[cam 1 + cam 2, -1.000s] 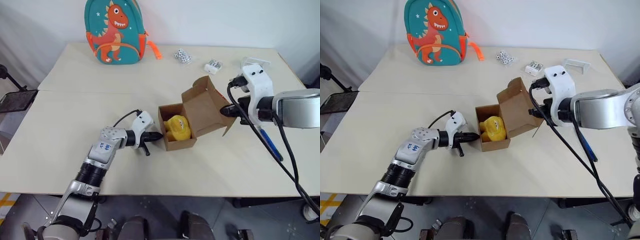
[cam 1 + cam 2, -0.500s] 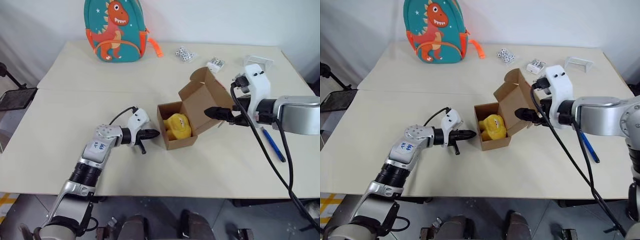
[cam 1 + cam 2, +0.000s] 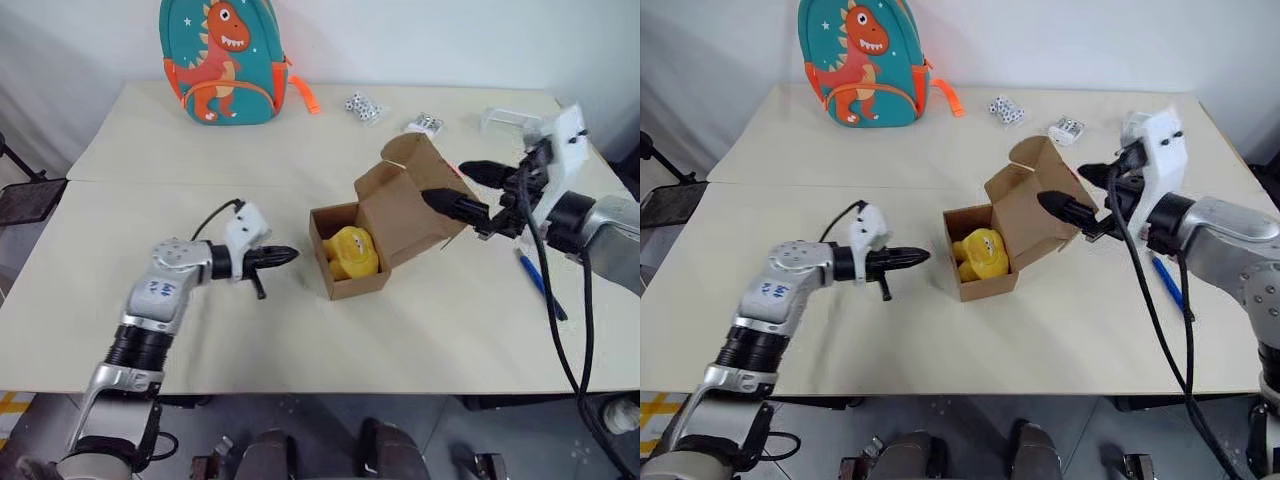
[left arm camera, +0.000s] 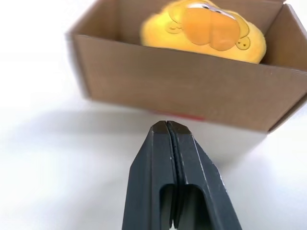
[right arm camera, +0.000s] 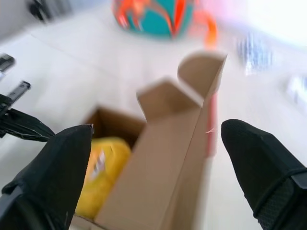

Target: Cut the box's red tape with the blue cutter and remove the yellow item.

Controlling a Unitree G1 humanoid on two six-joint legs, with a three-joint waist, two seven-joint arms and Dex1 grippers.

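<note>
A pale table (image 3: 150, 200) carries an open box (image 3: 350, 262) near its middle, a dinosaur backpack (image 3: 218, 62) at the far edge, small patterned items (image 3: 362, 106) and (image 3: 424, 123) beside it, and the blue cutter (image 3: 538, 282) at the right.

A teal backpack (image 3: 222, 62) with an orange dinosaur printed on it and orange straps stands upright at the far edge of the pale tabletop (image 3: 150, 210). Along that same far edge, well apart from the backpack, lie a small black-and-white speckled bundle (image 3: 362, 106), a small white packet (image 3: 425, 124) and a clear plastic piece (image 3: 512, 119) near the corner
</note>
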